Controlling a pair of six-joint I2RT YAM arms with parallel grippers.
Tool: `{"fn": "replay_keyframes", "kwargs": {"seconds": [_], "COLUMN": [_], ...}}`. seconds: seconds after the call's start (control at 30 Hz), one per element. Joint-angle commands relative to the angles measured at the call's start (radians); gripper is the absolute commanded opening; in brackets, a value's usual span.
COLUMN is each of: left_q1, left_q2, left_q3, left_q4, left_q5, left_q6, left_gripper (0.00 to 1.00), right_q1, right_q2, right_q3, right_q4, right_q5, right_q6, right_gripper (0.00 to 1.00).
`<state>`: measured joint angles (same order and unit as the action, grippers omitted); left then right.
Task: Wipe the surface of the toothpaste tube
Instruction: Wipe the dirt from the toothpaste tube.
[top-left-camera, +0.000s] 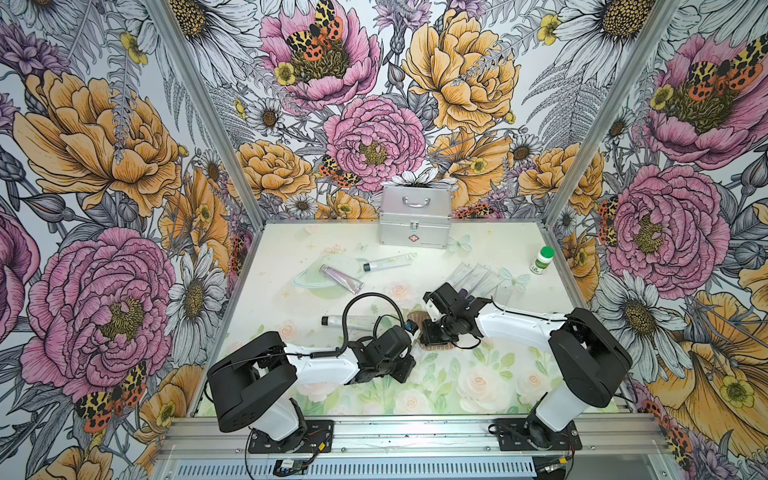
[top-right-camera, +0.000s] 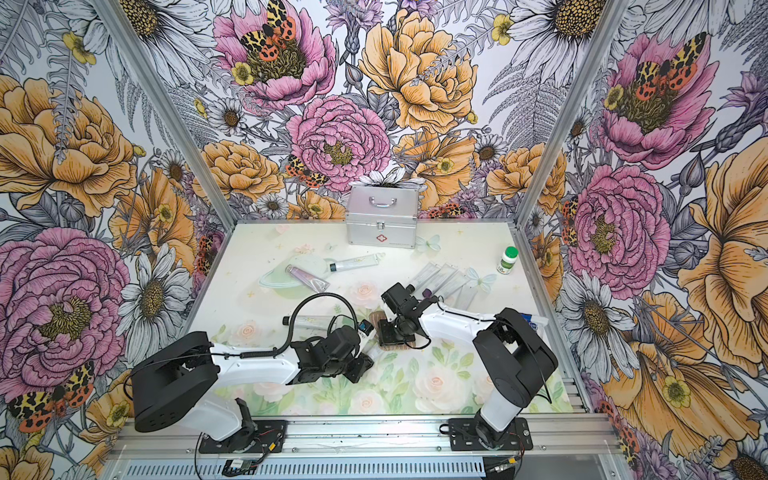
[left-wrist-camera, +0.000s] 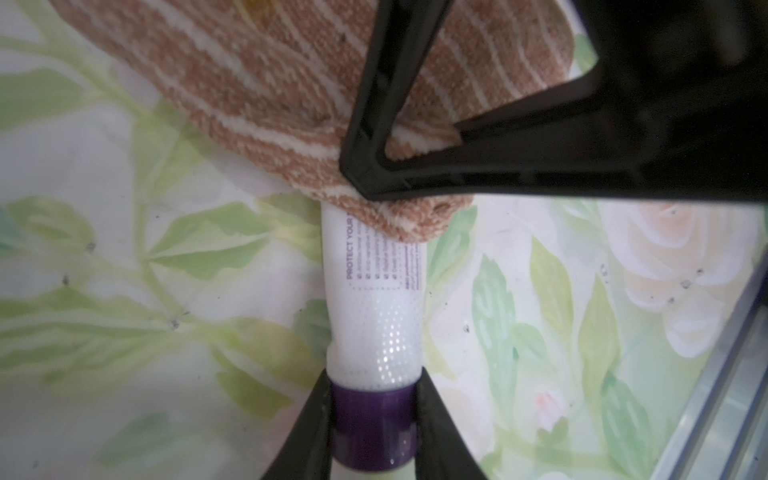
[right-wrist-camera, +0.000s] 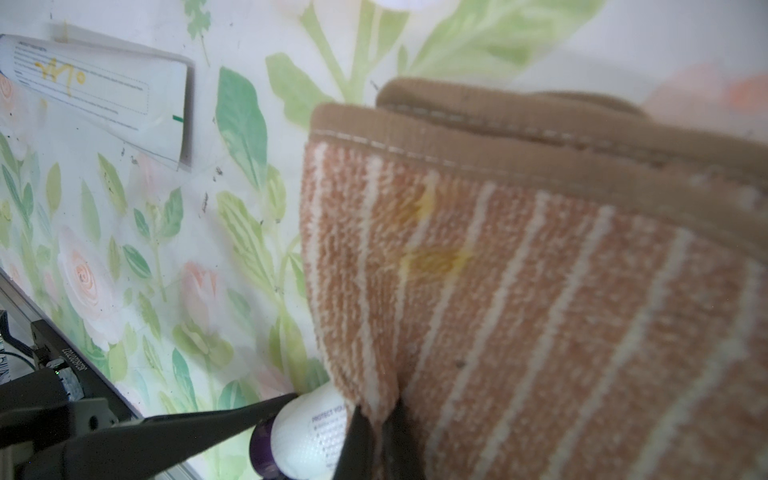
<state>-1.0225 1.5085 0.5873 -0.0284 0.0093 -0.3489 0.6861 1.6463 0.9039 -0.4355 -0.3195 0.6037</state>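
Floral booth
Peony-and-moth wallpaper (top-left-camera: 374, 137) rises behind the rose-printed tabletop (top-left-camera: 478, 386) (pastel, evenly lit); aluminium posts (top-left-camera: 208, 112) flank it.

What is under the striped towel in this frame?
The white toothpaste tube runs under the towel; its purple cap sticks out, gripped by the left claw. The tube's far end is covered, so unseen.

In the left wrist view, the far end of the toothpaste tube (left-wrist-camera: 376, 316) is hidden under a striped towel (left-wrist-camera: 266, 83), and its small print is too blurred to be read. In the right wrist view, both are cut off by the frame edge. In both top views, the tube is largely masked by the left arm (top-left-camera: 386, 353) and right arm (top-left-camera: 444, 326).
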Motion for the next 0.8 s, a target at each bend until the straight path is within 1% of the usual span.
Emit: {"fn": "replay_keyframes", "kwargs": {"seconds": [0.0,0.17,0.23,0.37,0.5,0.67,0.77], "left_q1": [0.024,0.024,0.024,0.026,0.029,0.032,0.030], "left_q2": [-0.013,-0.032,-0.032,-0.021,-0.018,-0.022,-0.021], "left_q3": [-0.031,-0.048,-0.046,-0.041,-0.039,-0.041,-0.044], "left_q4": [0.014,0.021,0.021,0.022,0.024,0.023,0.027], "left_q5": [-0.029,-0.033,-0.034,-0.032,-0.034,-0.036,-0.047], "left_q6": [-0.020,-0.028,-0.026,-0.025,-0.023,-0.022,-0.024], "left_gripper": [0.26,0.26,0.26,0.26,0.26,0.26,0.26], "right_q1": [-0.035,-0.080,-0.083,-0.059,-0.005,0.048,0.054], "right_q2": [0.080,0.104,0.103,0.074,0.023,-0.021,-0.008], "right_q3": [-0.040,-0.017,-0.007,0.001,-0.002,-0.040,-0.059], "right_q4": [-0.146,-0.169,-0.175,-0.174,-0.171,-0.127,-0.108], "right_q5": [0.146,0.234,0.240,0.175,0.088,0.000,-0.009], "right_q6": [-0.045,-0.077,-0.081,-0.068,-0.033,0.022,0.025], "right_gripper": [0.00,0.00,0.00,0.00,0.00,0.00,0.00]}}
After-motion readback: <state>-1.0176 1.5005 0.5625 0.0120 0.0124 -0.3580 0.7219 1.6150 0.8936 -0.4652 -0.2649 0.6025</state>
